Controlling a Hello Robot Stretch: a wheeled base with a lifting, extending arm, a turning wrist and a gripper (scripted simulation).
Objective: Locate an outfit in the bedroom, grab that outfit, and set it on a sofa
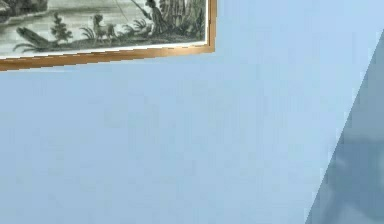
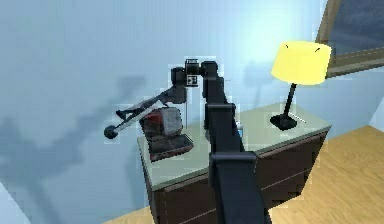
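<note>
In the arm side view my arm (image 2: pixel 225 150) rises over a dark wooden dresser (image 2: pixel 290 170) with a pale top. The gripper (image 2: pixel 113 122) reaches left from the two white marker squares. Its thin fingers (image 2: pixel 135 108) end against bare blue wall, and it holds nothing. Below the gripper's body a grey and red lump (image 2: pixel 168 124) sits on a dark flat base on the dresser top. I cannot tell what it is.
A black-stemmed lamp with a yellow shade (image 2: pixel 302 62) stands on the dresser's right part. A framed dark pane (image 2: pixel 355 35) hangs at upper right, above wood floor (image 2: pixel 345 185). The forward view has blue wall, a framed landscape print (image 1: pixel 100 28) and a grey slanted panel (image 1: pixel 358 160).
</note>
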